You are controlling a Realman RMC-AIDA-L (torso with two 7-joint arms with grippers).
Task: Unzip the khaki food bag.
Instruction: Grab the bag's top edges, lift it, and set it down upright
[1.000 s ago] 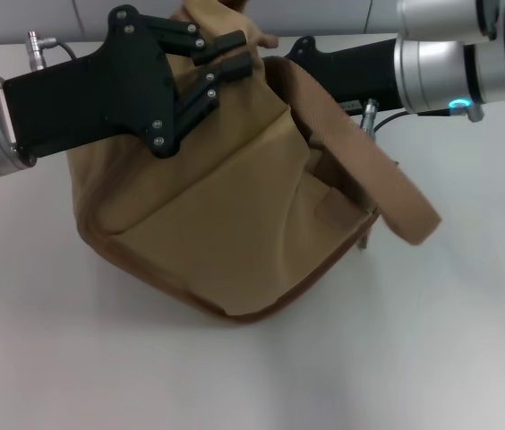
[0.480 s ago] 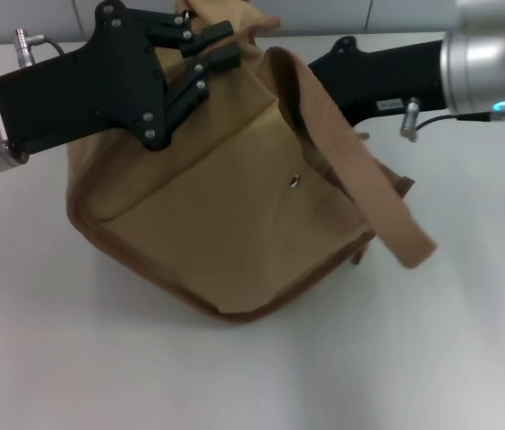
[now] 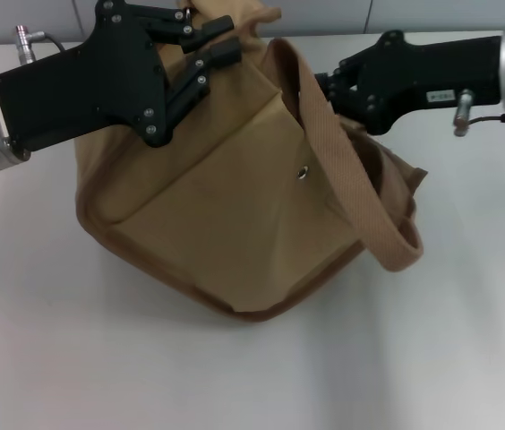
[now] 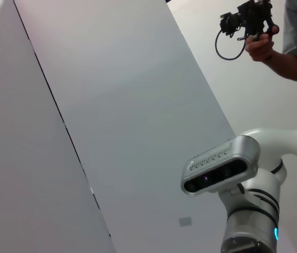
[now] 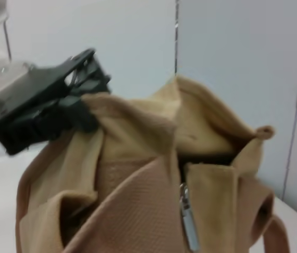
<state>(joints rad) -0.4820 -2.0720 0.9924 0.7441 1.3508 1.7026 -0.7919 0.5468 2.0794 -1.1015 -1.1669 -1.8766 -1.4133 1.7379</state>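
Observation:
The khaki food bag (image 3: 226, 215) stands tilted on the white table, with its front pocket snap (image 3: 303, 173) facing me and brown trim (image 3: 190, 300) along the bottom. My left gripper (image 3: 221, 40) is shut on the bag's top edge at the far left; the right wrist view shows it (image 5: 48, 105) clamped on the fabric. My right gripper (image 3: 329, 90) is at the bag's top right, behind the webbing handle (image 3: 360, 197). The silver zipper pull (image 5: 188, 226) hangs at the top seam, below a gap in the bag's mouth (image 5: 211, 155).
The white table (image 3: 100, 358) spreads around the bag, with a grey wall behind. The left wrist view shows only wall panels, my right arm (image 4: 222, 168) and a person's hand (image 4: 259, 47) holding a device.
My right arm has drawn back to the right. The bag has turned so its snap shows, and the handle loop hangs lower on the right. My left gripper stayed in place, still holding the top edge.

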